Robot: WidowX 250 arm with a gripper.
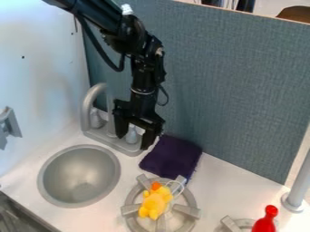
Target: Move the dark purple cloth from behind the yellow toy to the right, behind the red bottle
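Note:
The black gripper hangs down at the left of centre, in front of the faucet base, its two fingers spread apart with nothing held between them. Just right of it lies a folded dark purple cloth against the blue-grey back panel. A yellow plush toy with an orange tip rests on the grey stove burner, below the cloth. At the lower right, a red bottle-shaped object stands by a second burner.
The round grey sink is at the left, with the curved grey faucet and its knobs behind it. A grey post rises at the right edge. A blue-grey panel stands along the back, and a white wall at the left.

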